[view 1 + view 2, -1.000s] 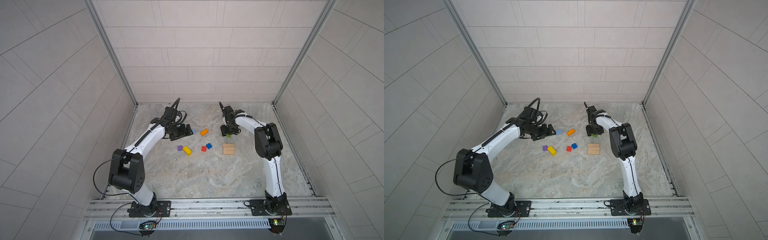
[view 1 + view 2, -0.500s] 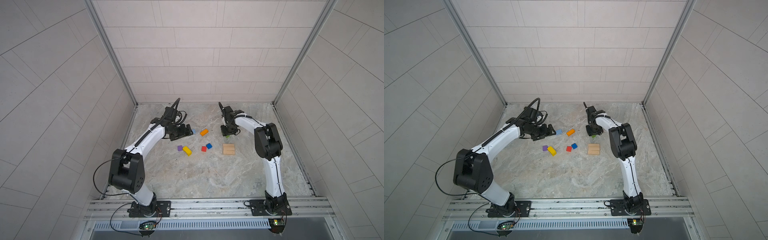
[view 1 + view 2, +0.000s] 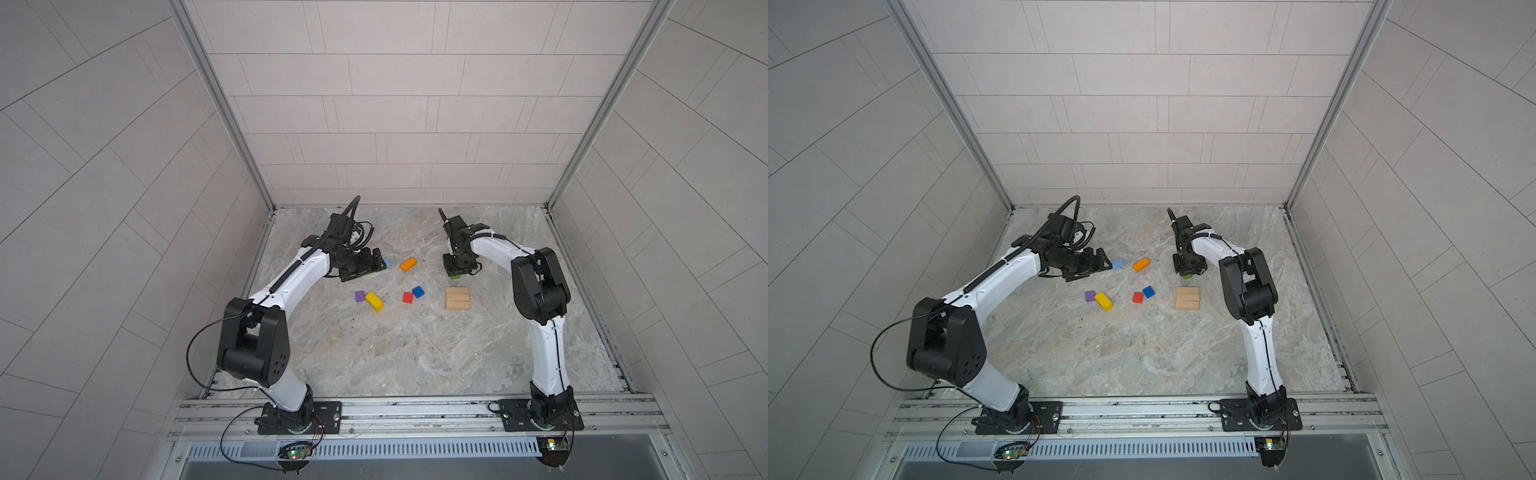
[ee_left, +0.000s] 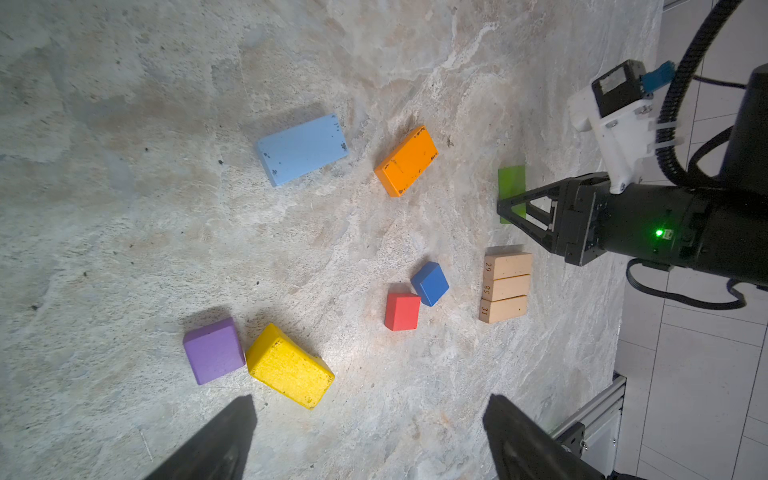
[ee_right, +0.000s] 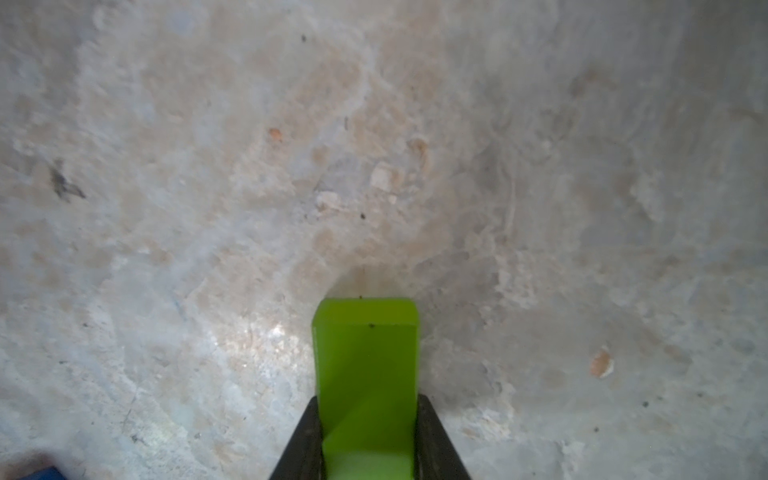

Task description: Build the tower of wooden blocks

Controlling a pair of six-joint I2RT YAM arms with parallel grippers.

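My right gripper (image 5: 368, 399) is shut on the green brick (image 5: 365, 365), which rests on the marble floor; in both top views the brick (image 3: 456, 276) peeks out under the gripper (image 3: 457, 268). Just in front of it, three tan bars (image 3: 457, 298) lie side by side as a flat square with bare tops. My left gripper (image 3: 376, 262) hovers open next to the light-blue brick (image 3: 387, 262), holding nothing. An orange brick (image 3: 408, 264), a blue cube (image 3: 418, 292), a red cube (image 3: 408, 297), a yellow brick (image 3: 374, 301) and a purple cube (image 3: 360, 296) lie loose between the arms.
Tiled walls (image 3: 407, 124) close in the marble floor (image 3: 399, 353) on three sides. An aluminium rail (image 3: 415, 411) with both arm bases runs along the front. The right arm's elbow (image 3: 540, 286) stands just right of the tan bars.
My right gripper has closed on the green brick. Both arms have stayed almost where they were, and the left gripper remains open.
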